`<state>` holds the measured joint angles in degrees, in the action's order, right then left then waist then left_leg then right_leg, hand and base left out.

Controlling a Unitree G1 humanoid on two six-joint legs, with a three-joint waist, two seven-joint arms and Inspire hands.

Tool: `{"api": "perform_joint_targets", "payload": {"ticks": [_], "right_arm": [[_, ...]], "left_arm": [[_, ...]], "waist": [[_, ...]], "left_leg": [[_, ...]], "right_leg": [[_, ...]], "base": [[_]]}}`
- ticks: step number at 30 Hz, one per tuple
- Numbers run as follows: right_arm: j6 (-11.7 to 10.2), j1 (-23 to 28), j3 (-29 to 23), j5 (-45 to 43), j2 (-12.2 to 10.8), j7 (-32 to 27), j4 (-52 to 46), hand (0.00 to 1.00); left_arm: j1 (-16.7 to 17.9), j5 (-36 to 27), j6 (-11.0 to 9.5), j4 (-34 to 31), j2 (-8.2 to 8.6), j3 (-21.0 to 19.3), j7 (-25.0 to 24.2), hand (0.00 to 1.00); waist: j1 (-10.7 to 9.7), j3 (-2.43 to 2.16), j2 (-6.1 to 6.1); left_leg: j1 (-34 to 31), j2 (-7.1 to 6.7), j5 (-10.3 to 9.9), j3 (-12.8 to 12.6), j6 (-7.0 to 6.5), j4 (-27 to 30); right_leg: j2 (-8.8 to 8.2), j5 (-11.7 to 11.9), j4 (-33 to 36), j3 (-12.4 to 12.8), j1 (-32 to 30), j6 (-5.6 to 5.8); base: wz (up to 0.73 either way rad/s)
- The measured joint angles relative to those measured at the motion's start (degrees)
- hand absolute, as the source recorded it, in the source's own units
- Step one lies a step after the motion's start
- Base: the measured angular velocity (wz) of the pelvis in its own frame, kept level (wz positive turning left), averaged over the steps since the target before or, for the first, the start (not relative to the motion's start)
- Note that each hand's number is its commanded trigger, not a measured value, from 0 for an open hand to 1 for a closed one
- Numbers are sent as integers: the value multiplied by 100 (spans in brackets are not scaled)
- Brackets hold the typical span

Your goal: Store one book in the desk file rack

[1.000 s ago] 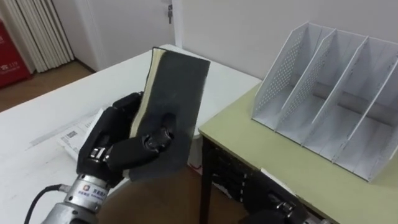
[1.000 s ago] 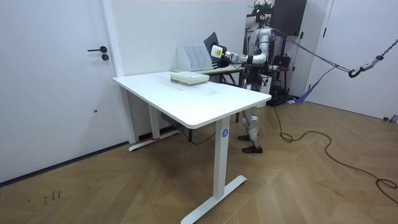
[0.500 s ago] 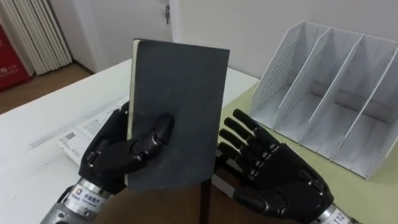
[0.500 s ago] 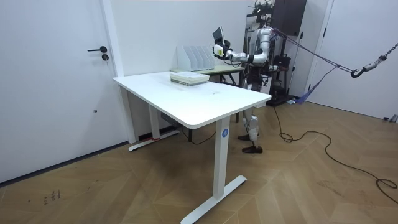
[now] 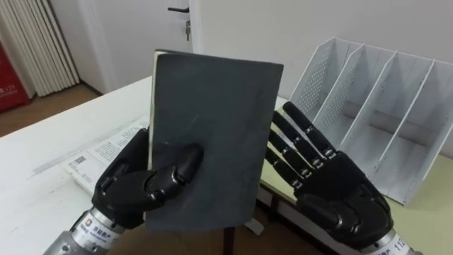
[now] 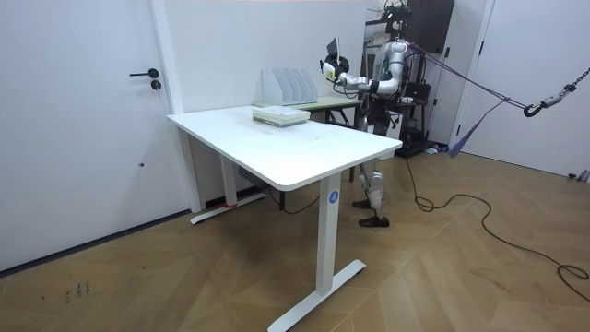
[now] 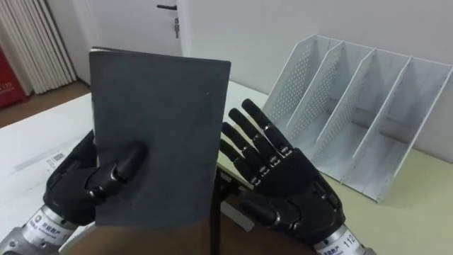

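Matte dark-grey board covers the book (image 5: pixel 212 134), a plain rectangle with faint scuffs and a thin pale strip of page edge at its top left. It stands upright in the air, cover toward the camera, apart from the file rack (image 5: pixel 382 106). The left robot hand (image 5: pixel 134 191), glossy black above a metal wrist, is clamped on the book's lower left, thumb across the cover and fingers curled behind. The right robot hand (image 5: pixel 333 191) is spread, fingers straight, palm toward the book, just beside the book's right edge; I cannot tell whether it touches. The rack is white sheet metal with a perforated side and slanted dividers, and it stands on a pale green counter (image 5: pixel 435 223). A book with a printed cover lies on the white counter (image 5: pixel 49 170) at left. From the room view, the robot stands at the white counter's far end with the book raised higher than the rack, above a herringbone wood floor (image 6: pixel 461 267).
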<state>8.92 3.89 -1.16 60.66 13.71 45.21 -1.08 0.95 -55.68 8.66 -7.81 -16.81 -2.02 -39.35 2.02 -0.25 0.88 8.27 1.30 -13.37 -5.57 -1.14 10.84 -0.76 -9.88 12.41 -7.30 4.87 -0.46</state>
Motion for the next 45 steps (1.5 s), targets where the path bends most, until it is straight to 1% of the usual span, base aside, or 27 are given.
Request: {"api": "perform_joint_targets", "payload": {"ticks": [3, 5, 8, 9, 10, 11, 12, 13, 15, 19, 21, 23, 25, 26, 27, 28, 29, 31, 33, 39, 42, 45], "right_arm": [[59, -1, 30, -3, 3, -2, -1, 0], [70, -12, 150, -3, 19, -2, -1, 0], [122, -57, 281, -8, 28, 0, -3, 0], [127, -60, 286, -24, 38, 4, -6, 0], [141, -60, 292, -27, 101, 8, -27, 0], [151, -60, 306, -26, 161, 10, -53, 0], [171, -60, 344, -58, 288, 37, -107, 0], [175, -60, 396, -120, 370, 87, -114, 0], [196, -60, 484, -283, 449, 171, -114, 0], [223, -57, 508, -475, 560, 263, -121, 0], [223, -57, 512, -479, 647, 327, -121, 0], [222, -58, 504, -555, 685, 406, -121, 0], [227, -58, 498, -951, 800, 517, -120, 0], [240, -58, 504, -1016, 835, 556, -120, 0], [246, -58, 502, -1176, 884, 636, -120, 34], [254, -58, 502, -1264, 900, 676, -120, 76], [255, -58, 500, -1321, 900, 694, -120, 100], [321, -58, 501, -1442, 904, 792, -120, 100], [329, -58, 499, -1566, 905, 862, -121, 100], [348, -64, 498, -1791, 905, 1039, -122, 100], [363, -103, 499, -1846, 896, 1047, -122, 100], [362, -122, 497, -1854, 895, 1047, -122, 100]], "left_arm": [[0, 29, 64, 1, -17, 13, 1, 100], [0, 29, 85, 9, -48, 46, 7, 100], [0, 29, 152, 16, -101, 146, 20, 100], [0, 30, 185, 42, -158, 175, 15, 100], [0, 30, 214, 79, -264, 210, 9, 100], [0, 30, 238, 92, -323, 227, 9, 100], [0, 74, 271, 104, -450, 252, -3, 100], [-1, 220, 284, 105, -567, 266, -16, 100], [-2, 385, 302, 105, -699, 319, -33, 100], [-9, 569, 309, 105, -731, 385, -182, 100], [-12, 576, 309, 105, -753, 412, -239, 100], [-15, 576, 302, 105, -797, 412, -274, 100], [-15, 587, 303, 105, -933, 467, -291, 100], [-15, 588, 303, 105, -957, 479, -292, 100], [-15, 589, 303, 105, -993, 496, -299, 100], [-15, 589, 303, 105, -1016, 505, -301, 100], [-15, 589, 303, 104, -1029, 505, -308, 100], [-15, 589, 303, 105, -1104, 508, -375, 100], [-15, 589, 303, 105, -1124, 507, -421, 100], [-15, 584, 303, 103, -1137, 524, -619, 100], [-16, 583, 303, 45, -1135, 706, -840, 100], [-17, 584, 303, 44, -1135, 757, -905, 100]], "waist": [[0, 8, 14], [-3, 10, 17], [2, 29, 46], [-3, 34, 54], [-2, 47, 72], [-2, 54, 83], [-20, 69, 108], [-24, 73, 120], [-30, 74, 132], [-40, 72, 130], [-26, 71, 128], [-33, 65, 117], [-40, 68, 111], [-40, 68, 111], [-40, 69, 110], [-34, 70, 101], [-34, 70, 97], [-38, 66, 68], [-35, 63, 53], [-37, 35, -6], [-34, 34, -11], [-28, 36, -11]], "left_leg": [[-1, 4, 0, -5, 1, -2], [0, 6, 0, -8, 1, -2], [2, 7, 0, -44, 1, -4], [1, 6, 0, -47, 1, -7], [-16, 6, 0, -48, 1, -19], [-18, 5, -1, -48, 1, -28], [-16, 5, 0, -47, 1, -44], [-12, 7, -1, -44, 1, -49], [-11, 12, -1, -43, 2, -57], [-47, 10, -1, -42, 2, -54], [-58, 7, -1, -42, 2, -49], [-82, 9, -1, -48, 1, -32], [-92, 8, -1, -48, 1, -7], [-91, 8, -1, -50, 1, -7], [-90, 7, -1, -52, 1, -6], [-96, 7, -1, -53, 1, -2], [-109, 7, -1, -53, 2, -2], [-110, 8, -1, -54, 1, 0], [-109, 7, -1, -54, 1, 6], [-115, 7, -1, -55, 2, 43], [-117, 6, -1, -55, 1, 46], [-117, 11, -1, -54, 2, 49]], "right_leg": [[14, 2, -42, 28, 0, -1], [22, 3, -49, 61, -1, -3], [22, 3, -54, 84, -3, -3], [19, 3, -58, 79, 0, -2], [16, 3, -63, 73, 5, -2], [14, 3, -64, 69, 3, -2], [15, 3, -63, 70, -4, -1], [16, 3, -63, 73, -4, -1], [12, 3, -63, 73, -6, -2], [15, 3, -58, 52, -28, -2], [10, 3, -51, 50, -42, -1], [-5, 3, -27, 52, -99, -2], [-14, 2, -18, 60, -109, -1], [-16, 2, -16, 61, -109, -1], [-19, 2, -15, 64, -110, -1], [-19, 1, -7, 64, -112, -1], [-20, -1, -2, 65, -112, -1], [-13, -5, 4, 63, -113, -3], [-10, -5, 13, 64, -112, -2], [-15, -5, 23, 66, -113, -2], [-21, -5, 30, 67, -113, -2], [-21, -5, 30, 70, -112, -3]], "base": [[0], [0], [-3], [0], [0], [0], [0], [0], [0], [0], [0], [0], [0], [0], [0], [0], [0], [0], [0], [0], [0], [0]]}}
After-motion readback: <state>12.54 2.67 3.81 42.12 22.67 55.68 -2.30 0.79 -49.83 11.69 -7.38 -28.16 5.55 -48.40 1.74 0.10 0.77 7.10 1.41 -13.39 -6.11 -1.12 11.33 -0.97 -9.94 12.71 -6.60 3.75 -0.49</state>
